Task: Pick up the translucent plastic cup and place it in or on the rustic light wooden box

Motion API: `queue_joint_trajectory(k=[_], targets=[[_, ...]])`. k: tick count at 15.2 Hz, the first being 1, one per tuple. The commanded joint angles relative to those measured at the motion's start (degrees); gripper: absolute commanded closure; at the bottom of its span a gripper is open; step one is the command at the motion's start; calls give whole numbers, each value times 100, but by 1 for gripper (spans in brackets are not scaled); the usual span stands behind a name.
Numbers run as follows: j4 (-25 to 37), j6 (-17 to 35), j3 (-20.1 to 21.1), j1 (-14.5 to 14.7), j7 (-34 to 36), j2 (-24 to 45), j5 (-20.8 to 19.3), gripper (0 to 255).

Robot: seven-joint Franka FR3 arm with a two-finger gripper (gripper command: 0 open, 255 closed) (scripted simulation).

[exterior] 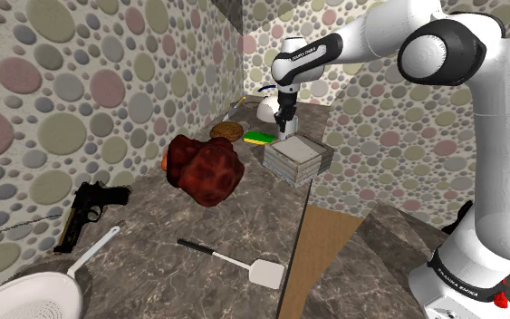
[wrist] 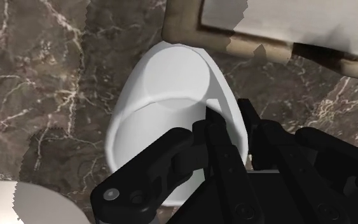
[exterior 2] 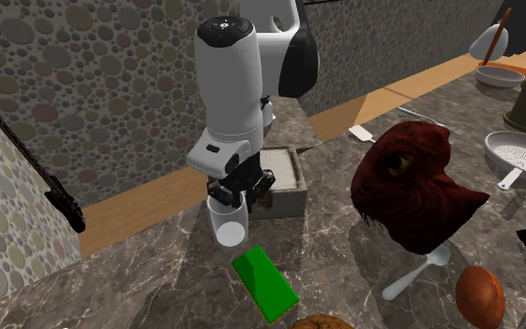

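My all-black two-finger gripper (exterior 2: 235,194) is closed on the plain white, tapering cup (exterior 2: 228,224) (drawn opaque here, not see-through). In the wrist view one finger reaches inside the rim and the other sits outside, pinching the wall between them. The cup hangs upright under my gripper, mouth up, with its long axis in line with my fingers. I cannot tell whether its base has left the dark marbled tabletop (exterior 2: 158,280). The square pale box with a worn, weathered rim (exterior 2: 284,182) stands just beside the cup, towards the second exterior view's right and a little farther back. In the wrist view its corner lies just past the cup's base. I judge the coming move to be a lift and then a short carry sideways in that direction. The cup's base has to clear the box's near wall before I lower it.
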Motion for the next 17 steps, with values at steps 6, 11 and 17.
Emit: queue_joint_trajectory(k=[6,11,17], targets=[[3,-1,-1,-1,0,2,0,255],[203,-325,-15,2,23,-123,-29,255],[496,-731,-28,0,47,-238,-56,255]])
